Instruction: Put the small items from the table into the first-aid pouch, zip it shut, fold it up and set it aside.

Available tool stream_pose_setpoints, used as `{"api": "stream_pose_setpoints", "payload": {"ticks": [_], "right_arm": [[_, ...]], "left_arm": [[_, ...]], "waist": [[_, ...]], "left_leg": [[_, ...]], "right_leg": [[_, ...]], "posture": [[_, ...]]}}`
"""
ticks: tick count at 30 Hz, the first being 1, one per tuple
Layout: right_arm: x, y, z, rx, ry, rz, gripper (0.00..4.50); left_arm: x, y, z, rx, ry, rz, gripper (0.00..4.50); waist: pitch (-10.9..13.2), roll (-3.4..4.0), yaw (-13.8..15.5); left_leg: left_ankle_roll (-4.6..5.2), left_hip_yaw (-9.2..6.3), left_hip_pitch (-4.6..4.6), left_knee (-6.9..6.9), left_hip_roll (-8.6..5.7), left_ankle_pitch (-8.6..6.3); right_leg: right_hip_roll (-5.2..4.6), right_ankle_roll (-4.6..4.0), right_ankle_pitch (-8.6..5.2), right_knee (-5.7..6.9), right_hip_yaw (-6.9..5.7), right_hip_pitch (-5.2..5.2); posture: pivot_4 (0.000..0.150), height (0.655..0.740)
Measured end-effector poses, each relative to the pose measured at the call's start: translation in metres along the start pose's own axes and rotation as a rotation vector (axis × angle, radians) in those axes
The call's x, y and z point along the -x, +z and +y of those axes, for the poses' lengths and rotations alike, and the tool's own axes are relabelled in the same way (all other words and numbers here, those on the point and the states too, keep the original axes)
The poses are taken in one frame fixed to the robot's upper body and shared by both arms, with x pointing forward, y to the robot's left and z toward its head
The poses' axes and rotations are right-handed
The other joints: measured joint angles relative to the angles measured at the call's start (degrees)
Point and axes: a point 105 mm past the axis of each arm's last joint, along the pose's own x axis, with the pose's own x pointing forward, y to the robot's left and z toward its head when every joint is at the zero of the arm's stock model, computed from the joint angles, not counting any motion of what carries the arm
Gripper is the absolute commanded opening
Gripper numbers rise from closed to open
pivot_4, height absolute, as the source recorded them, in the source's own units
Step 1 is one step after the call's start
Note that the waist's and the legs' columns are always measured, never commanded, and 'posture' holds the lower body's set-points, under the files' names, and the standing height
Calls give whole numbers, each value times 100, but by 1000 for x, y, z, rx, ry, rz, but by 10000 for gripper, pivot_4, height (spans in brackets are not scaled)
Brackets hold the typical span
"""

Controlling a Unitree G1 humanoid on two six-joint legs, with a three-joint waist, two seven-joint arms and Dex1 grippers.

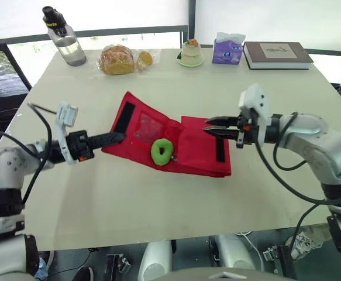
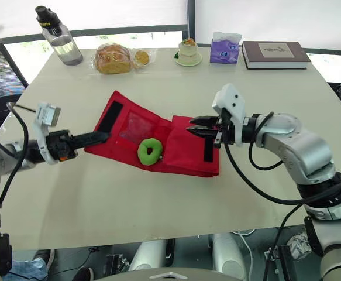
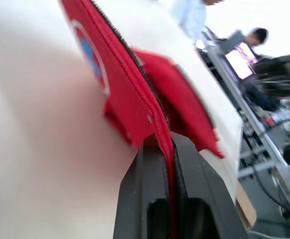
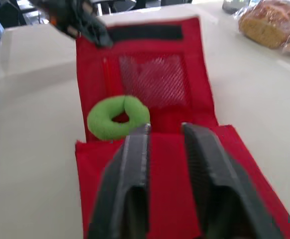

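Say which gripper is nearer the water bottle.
Left. The left gripper, clamping the flap of the red pouch, sits on the same table side as the water bottle; the right gripper hovers over the pouch's opposite end.

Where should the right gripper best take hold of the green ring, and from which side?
Probably take the green ring across its band from above, one finger through the hole. It lies on the pouch with the hole facing upward, near the open right gripper.

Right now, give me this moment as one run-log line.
left gripper: shut on red pouch edge | right gripper: open, over pouch's right panel | green ring: lying on open pouch beside mesh pocket
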Motion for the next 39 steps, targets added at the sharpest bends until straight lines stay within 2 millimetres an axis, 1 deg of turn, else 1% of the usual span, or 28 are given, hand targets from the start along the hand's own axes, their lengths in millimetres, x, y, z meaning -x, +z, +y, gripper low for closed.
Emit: {"api": "stream_pose_setpoints", "payload": {"ticks": [2,4,6,7,11,12,15,18,21,23,24,25,26,27,28,29,31,32,34,35,38,39], "right_arm": [[-6,-12,-3,1,-7,33,383],[-13,-32,-3,-3,-5,95,383],[-16,-57,-3,15,-10,187,383],[-17,-63,-3,25,-8,207,383],[-19,-67,-2,80,1,220,383],[-21,-69,-2,78,3,218,383],[-28,-71,1,74,20,207,383],[-30,-73,0,75,20,209,383],[-34,-75,0,61,18,207,383],[-35,-75,0,59,19,206,383],[-36,-75,-1,48,12,201,383],[-36,-75,-1,44,8,198,383],[-35,-73,-3,-1,-6,173,383],[-34,-73,-3,-22,-14,162,383],[-32,-71,-3,-80,-23,127,383],[-30,-69,-3,-121,-30,103,383],[-16,-60,-3,-187,-50,39,383],[0,-50,-5,-200,-70,-5,383],[13,-42,-8,-202,-92,-35,383],[32,-36,-7,-218,-117,-69,383],[57,-37,-3,-243,-138,-96,383],[66,-39,-3,-257,-147,-100,2673]], "left_arm": [[-7,3,-8,-29,-60,48,0],[-13,7,-17,-58,-123,82,0],[-21,13,-25,-104,-179,119,0],[-24,15,-29,-125,-203,135,0],[-43,28,-43,-206,-295,160,0],[-56,30,-48,-230,-340,164,0],[-78,27,-57,-244,-430,183,0],[-93,25,-63,-250,-484,190,0],[-119,13,-68,-261,-556,214,0],[-124,9,-68,-260,-566,227,0],[-133,5,-67,-256,-573,221,0],[-136,3,-66,-249,-575,218,0],[-143,-1,-64,-234,-582,215,0],[-145,-3,-64,-230,-584,219,0],[-147,-5,-63,-220,-584,224,0],[-148,-6,-63,-216,-588,225,0],[-154,-11,-62,-211,-596,234,0],[-157,-15,-57,-193,-587,240,0],[-159,-17,-54,-178,-585,239,0],[-162,-20,-52,-165,-582,246,0],[-168,-26,-49,-157,-570,273,0],[-170,-29,-47,-154,-564,283,0]], "waist": [[1,-2,-14],[1,-1,-19],[2,-1,-15],[3,0,-17],[3,0,-19],[2,-2,-18],[2,-1,-24],[2,-1,-23],[2,-1,-29],[2,-1,-33],[1,-1,-30],[1,-1,-26],[2,-1,-25],[2,-1,-24],[2,0,-25],[2,1,-23],[6,6,22],[6,6,36],[6,6,35],[6,6,54],[6,6,76],[6,6,82]], "left_leg": [[0,-3,-1,-2,0,0],[0,-8,-1,-5,1,0],[0,-14,-3,-6,2,0],[0,-12,-2,-6,2,0],[1,-14,2,3,2,0],[1,-16,2,9,3,0],[1,-16,0,12,3,0],[1,-18,-2,12,3,0],[1,-18,0,14,3,1],[1,-19,0,14,3,1],[1,-19,1,14,3,1],[1,-20,0,15,3,1],[1,-21,-3,18,3,1],[1,-21,-4,19,3,1],[1,-22,-5,18,3,1],[1,-22,-6,17,2,1],[1,-26,-12,18,-2,1],[1,-25,-15,20,-2,1],[1,-25,-15,21,-2,0],[1,-27,-14,21,-3,0],[2,-26,-11,20,-2,0],[2,-25,-11,20,-2,0]], "right_leg": [[5,14,7,0,-1,-1],[10,15,8,2,-2,-4],[15,14,7,4,-4,-5],[15,14,7,5,-3,-5],[17,18,6,8,-3,1],[19,22,5,10,-3,3],[19,19,8,12,-2,3],[20,19,8,13,-2,3],[21,19,9,15,-1,4],[22,19,9,16,-1,4],[22,19,9,17,-1,5],[22,19,9,17,-1,5],[22,19,10,17,-2,4],[22,19,10,17,-2,5],[22,19,10,16,-2,4],[21,19,10,16,-2,4],[18,20,10,15,-6,4],[18,21,10,11,-5,4],[18,21,10,9,-5,4],[18,21,10,10,-6,5],[20,22,9,10,-6,6],[20,22,9,11,-5,6]], "posture": [[1500,7400],[1500,7400],[1500,7400],[1500,7400],[1500,7400],[1500,7400],[1500,7400],[1500,7400],[1500,7400],[1500,7400],[1500,7400],[1500,7400],[1500,7400],[1500,7400],[1500,7400],[1500,7400],[1500,7400],[1500,7400],[1500,7400],[1500,7400],[1500,7400],[1500,7400]]}}
